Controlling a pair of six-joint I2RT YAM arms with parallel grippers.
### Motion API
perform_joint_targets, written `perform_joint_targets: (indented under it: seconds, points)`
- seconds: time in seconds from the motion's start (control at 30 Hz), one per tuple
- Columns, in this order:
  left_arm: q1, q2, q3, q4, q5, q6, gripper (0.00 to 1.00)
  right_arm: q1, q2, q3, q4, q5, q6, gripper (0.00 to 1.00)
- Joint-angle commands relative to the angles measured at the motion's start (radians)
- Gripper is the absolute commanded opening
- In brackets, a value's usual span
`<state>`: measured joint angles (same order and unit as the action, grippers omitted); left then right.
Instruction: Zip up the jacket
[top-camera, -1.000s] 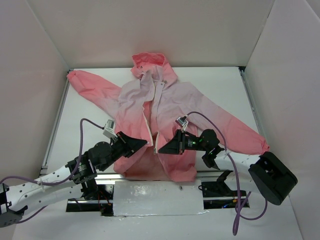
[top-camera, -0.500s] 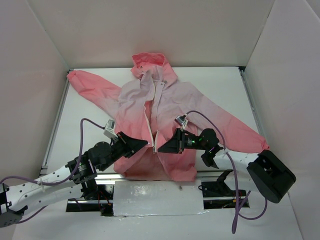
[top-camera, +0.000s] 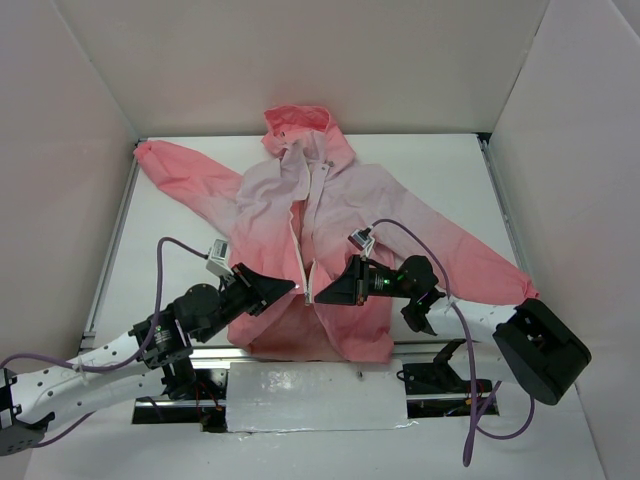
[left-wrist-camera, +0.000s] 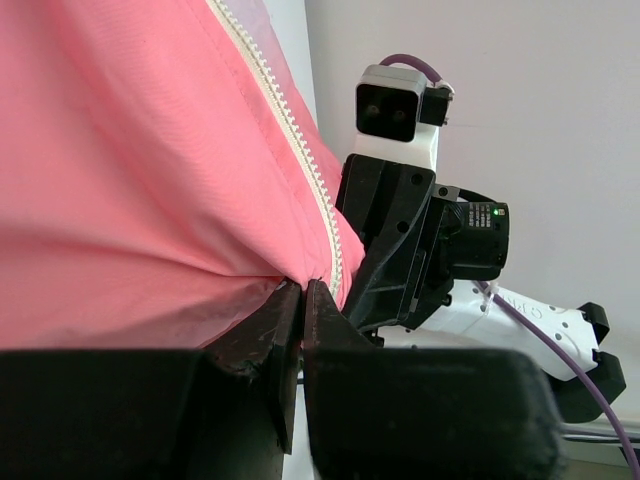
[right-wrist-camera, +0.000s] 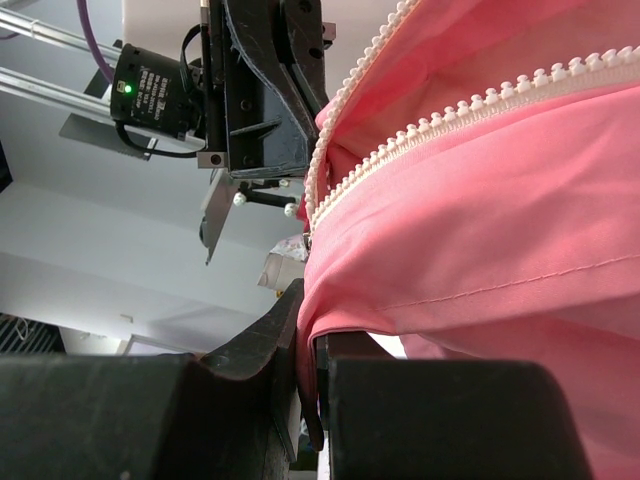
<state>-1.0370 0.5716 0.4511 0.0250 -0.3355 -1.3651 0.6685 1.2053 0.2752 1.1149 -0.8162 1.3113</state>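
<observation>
The jacket (top-camera: 330, 205) lies face up on the white table, hood at the far side, sleeves spread, front unzipped with the white zipper (top-camera: 302, 250) running down the middle. My left gripper (top-camera: 288, 287) is shut on the hem of the jacket's left front panel (left-wrist-camera: 150, 200), just beside the zipper teeth (left-wrist-camera: 300, 160). My right gripper (top-camera: 320, 295) is shut on the hem of the right front panel (right-wrist-camera: 480, 250), next to its zipper edge (right-wrist-camera: 450, 115). The two grippers face each other a few centimetres apart at the bottom of the zipper.
White walls enclose the table (top-camera: 430, 170) on the left, far and right sides. A foil-covered plate (top-camera: 315, 398) sits at the near edge between the arm bases. Purple cables (top-camera: 470, 340) loop off both wrists.
My right gripper has shifted slightly left toward the left gripper with the hem in it. The left gripper has barely moved.
</observation>
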Motion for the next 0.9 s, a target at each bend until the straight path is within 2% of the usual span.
perform_joint_targets:
  seconds: [0.0,0.87]
  points:
    - [0.0,-0.015,0.006,0.041,0.001,-0.002,0.0,-0.007,-0.007,0.027,0.077,0.006,-0.009,0.0]
    - [0.0,-0.003,0.023,0.02,-0.023,0.003,0.0,-0.032,-0.035,0.048,0.011,-0.024,-0.04,0.0]
